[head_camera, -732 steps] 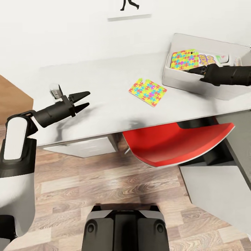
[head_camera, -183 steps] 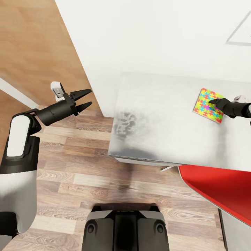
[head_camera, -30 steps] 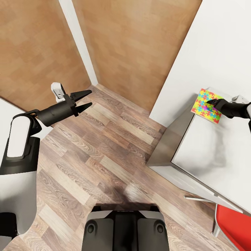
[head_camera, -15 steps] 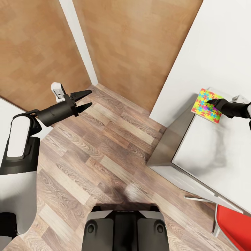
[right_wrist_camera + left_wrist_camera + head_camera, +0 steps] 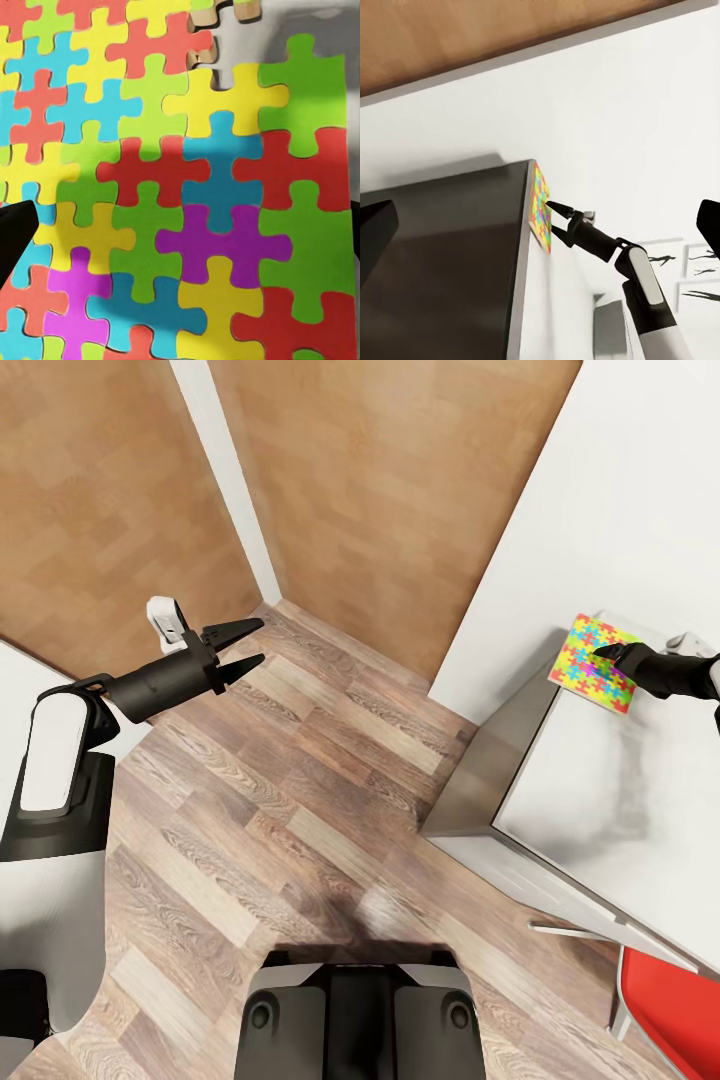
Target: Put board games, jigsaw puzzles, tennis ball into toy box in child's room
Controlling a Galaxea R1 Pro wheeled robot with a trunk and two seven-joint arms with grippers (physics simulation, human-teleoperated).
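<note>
Head view puts the jigsaw puzzle (image 5: 590,662) at about two o'clock, on the far corner of the worktop (image 5: 610,800), with the right tool (image 5: 603,652) right over it; whether its fingers grip the puzzle I cannot tell. The left tool (image 5: 250,642) hangs open and empty above the floor (image 5: 300,800). My worry is that the thin square sits beside the edge, so a nudge could slide it off.
</note>
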